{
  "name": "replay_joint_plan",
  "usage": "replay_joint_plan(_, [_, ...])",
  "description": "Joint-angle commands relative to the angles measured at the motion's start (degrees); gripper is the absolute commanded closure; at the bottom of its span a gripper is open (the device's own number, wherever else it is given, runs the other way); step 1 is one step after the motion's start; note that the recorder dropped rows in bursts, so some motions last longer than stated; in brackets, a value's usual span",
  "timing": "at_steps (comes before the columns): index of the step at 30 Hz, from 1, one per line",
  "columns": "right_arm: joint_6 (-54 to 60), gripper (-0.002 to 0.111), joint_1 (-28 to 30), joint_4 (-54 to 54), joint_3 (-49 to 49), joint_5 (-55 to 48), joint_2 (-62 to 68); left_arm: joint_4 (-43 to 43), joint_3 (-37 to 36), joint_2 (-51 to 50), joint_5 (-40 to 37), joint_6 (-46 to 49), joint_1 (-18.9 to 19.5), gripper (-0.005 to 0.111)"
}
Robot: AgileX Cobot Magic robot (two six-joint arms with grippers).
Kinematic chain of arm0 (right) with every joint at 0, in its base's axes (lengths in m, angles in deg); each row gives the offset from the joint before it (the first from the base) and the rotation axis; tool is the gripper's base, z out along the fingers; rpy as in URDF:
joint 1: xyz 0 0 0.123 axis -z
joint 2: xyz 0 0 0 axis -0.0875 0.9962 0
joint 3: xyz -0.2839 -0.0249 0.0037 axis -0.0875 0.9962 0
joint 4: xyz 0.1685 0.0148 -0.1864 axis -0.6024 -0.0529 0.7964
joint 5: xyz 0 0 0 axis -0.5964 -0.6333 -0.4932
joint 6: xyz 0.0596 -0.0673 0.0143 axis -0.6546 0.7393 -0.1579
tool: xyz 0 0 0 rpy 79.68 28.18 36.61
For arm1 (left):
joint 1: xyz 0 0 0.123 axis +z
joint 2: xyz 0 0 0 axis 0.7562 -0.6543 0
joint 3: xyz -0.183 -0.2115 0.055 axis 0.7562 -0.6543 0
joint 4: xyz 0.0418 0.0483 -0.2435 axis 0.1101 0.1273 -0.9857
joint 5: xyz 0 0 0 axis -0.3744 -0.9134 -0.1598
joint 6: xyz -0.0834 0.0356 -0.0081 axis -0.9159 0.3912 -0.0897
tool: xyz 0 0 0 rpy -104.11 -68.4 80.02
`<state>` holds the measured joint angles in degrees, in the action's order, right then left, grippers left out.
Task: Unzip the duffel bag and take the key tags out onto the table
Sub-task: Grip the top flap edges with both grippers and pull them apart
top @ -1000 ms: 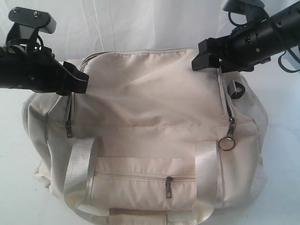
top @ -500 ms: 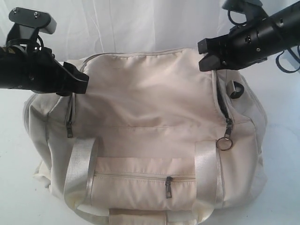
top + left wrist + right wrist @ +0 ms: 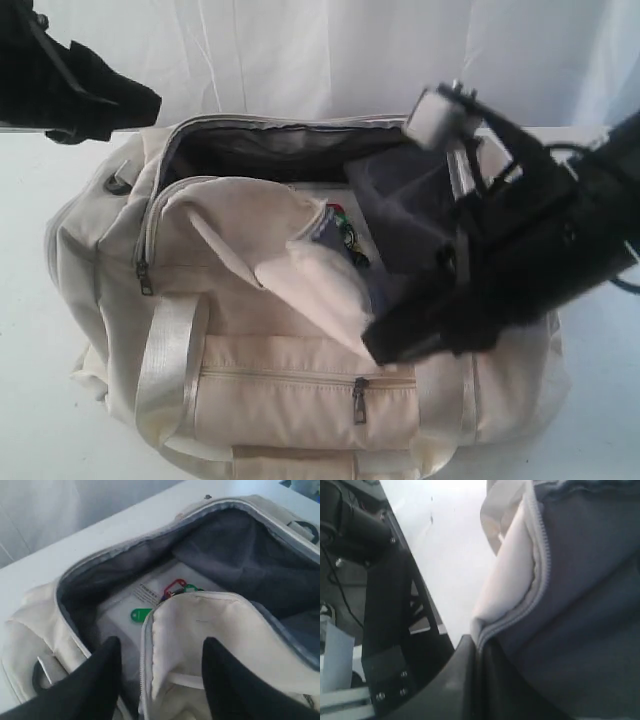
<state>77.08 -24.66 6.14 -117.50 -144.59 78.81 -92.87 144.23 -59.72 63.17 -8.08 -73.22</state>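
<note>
The cream duffel bag lies on the white table with its top unzipped and the dark grey lining showing. The top flap is folded toward the front. My right gripper is shut on the flap's zipper edge at the bag's front right. The key tags lie on the bag's floor, partly behind the flap; red and green ones show in the left wrist view. My left gripper hangs open over the bag's left end, holding nothing, at the upper left of the exterior view.
A white cloth backdrop hangs behind the table. Pale webbing handles and a zipped front pocket face the front. Dark frame parts stand beyond the table's edge in the right wrist view.
The bag's top was shut; now it is open, with the flap pulled forward. My right gripper closed and swung from the back right corner to the front. The left arm rose to the upper left.
</note>
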Motion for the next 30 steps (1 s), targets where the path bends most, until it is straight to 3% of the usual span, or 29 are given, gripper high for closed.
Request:
replay_joint_plan(1, [0.4,0.108,-2.7,6.0,9.6,-2.1,-1.4,-0.2,0.1,-0.3,-3.2,-0.3,0.1,0.053])
replay_joint_plan(10, [-0.9,0.108,-3.0,12.8,18.7,1.0,-1.4,-1.5,-0.1,-3.8,-2.7,-0.3,0.1,0.053])
replay_joint_plan(14, [-1.0,0.108,-3.0,12.8,18.7,3.0,-1.4,-7.2,-0.5,-9.4,-1.8,3.0,0.0,0.053])
replay_joint_plan(19, [-1.0,0.108,-3.0,12.7,18.7,3.1,-1.4,-17.7,-0.1,-16.1,4.1,14.6,0.0,0.054])
replay_joint_plan(22, [-1.0,0.108,-3.0,12.6,18.7,3.1,-1.4,-18.9,2.3,-21.2,2.3,15.8,0.0,0.059])
replay_joint_plan(25, [-1.0,0.108,-3.0,12.6,18.7,3.1,-1.4,-19.8,6.1,-25.4,-4.8,15.8,0.0,0.069])
replay_joint_plan(30, [-1.0,0.108,-3.0,12.6,18.7,3.1,-1.4,-18.9,10.7,-30.7,-16.1,17.1,0.0,0.092])
